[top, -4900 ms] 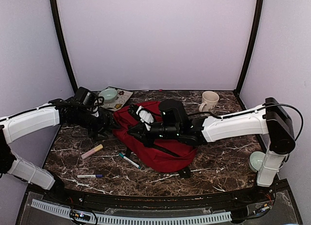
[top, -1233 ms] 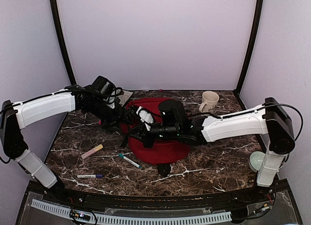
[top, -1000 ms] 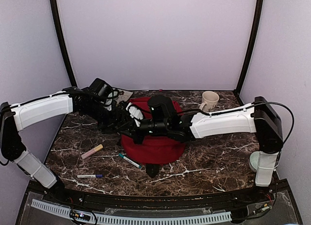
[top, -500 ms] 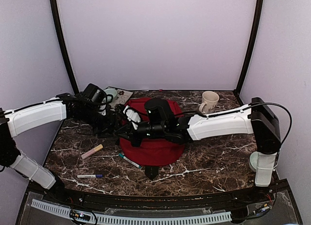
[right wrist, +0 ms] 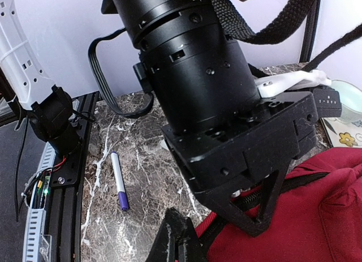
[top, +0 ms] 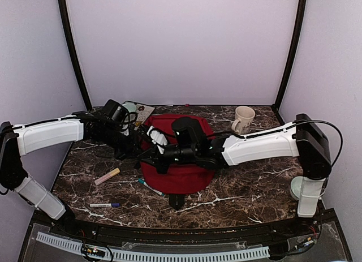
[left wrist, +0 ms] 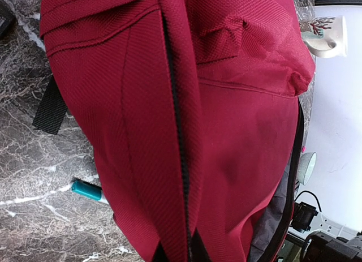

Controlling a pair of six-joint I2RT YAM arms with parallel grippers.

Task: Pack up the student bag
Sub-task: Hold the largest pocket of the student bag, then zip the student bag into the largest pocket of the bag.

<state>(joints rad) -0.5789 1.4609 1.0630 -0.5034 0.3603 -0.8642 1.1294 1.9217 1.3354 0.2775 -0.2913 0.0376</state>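
Observation:
The student bag (top: 180, 170), a red backpack, stands bunched up mid-table with both grippers at its left edge. In the left wrist view its red fabric (left wrist: 226, 132) fills the frame, a dark zipper runs down the middle, and grey lining (left wrist: 276, 219) shows at the lower right. My left gripper (left wrist: 176, 254) is shut, pinching the fabric beside the zipper. My right gripper (right wrist: 185, 242) is shut on the bag's red edge (right wrist: 317, 228), a little higher than the left gripper (right wrist: 257, 219). From above, the left gripper (top: 134, 147) and right gripper (top: 151, 158) nearly touch.
A pale highlighter (top: 107, 176), a teal marker (top: 150, 187) and a purple marker (top: 104, 205) lie front left of the bag. A green bowl (top: 129, 109) sits on a plate at the back left, a cream mug (top: 244, 117) at the back right, another bowl (top: 297, 188) by the right arm's base.
My left gripper has closed on the bag's fabric at the zipper after reaching in a little to the right. The right arm still holds the bag's edge, and the bag has barely shifted.

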